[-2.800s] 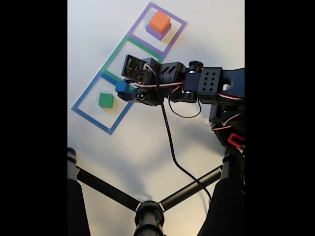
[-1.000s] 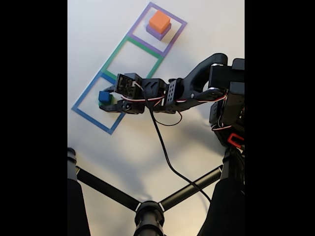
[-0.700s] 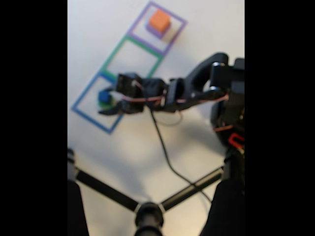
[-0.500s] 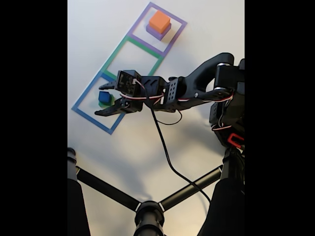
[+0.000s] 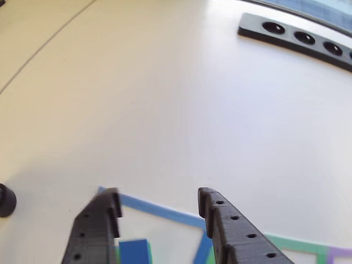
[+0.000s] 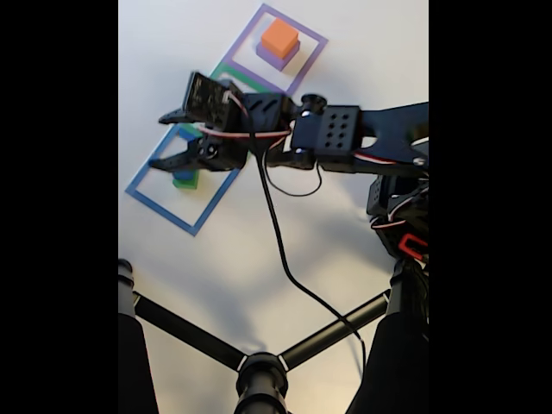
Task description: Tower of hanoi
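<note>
White counter [image 6: 259, 259] carries taped squares. Our tool [image 6: 168, 138] hangs spread, empty, above blue square [image 6: 151, 200]; blue cube [image 5: 133, 252] sits on green cube [image 6: 185, 182] there. Risk we see: careless swing clips stack, topples it.

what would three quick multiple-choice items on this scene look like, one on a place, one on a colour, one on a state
1. Where is the blue cube?
A. on the green cube, in the blue square
B. in the purple square
C. in the claw

2. What colour is the cube on the purple block?
A. green
B. orange
C. blue

3. How is the claw?
A. shut on a cube
B. open, holding nothing
C. flat on the table

Key: 1 A, blue shows over green inside the blue outline; 2 B, the orange cube tops it; 3 B, the jaws are spread with nothing between them.
</note>
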Available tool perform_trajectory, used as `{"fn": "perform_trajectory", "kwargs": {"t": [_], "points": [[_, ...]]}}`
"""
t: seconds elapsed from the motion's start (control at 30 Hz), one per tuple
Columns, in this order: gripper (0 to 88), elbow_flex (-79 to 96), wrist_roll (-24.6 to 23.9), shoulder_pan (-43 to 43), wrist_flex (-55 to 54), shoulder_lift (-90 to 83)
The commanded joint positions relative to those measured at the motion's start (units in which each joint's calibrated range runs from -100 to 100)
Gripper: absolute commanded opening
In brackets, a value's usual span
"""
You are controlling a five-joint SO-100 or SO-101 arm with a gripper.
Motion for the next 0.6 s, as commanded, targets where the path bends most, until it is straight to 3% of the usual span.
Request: {"fn": "perform_trajectory", "kwargs": {"t": [0.0, 0.2, 0.57], "points": [[0.0, -13.6, 0.0, 6.6, 26.8, -9.2], [0.0, -31.0, 0.0, 19.3, 49.3, -10.2], [0.0, -56.2, 0.0, 40.9, 74.6, -6.4]]}}
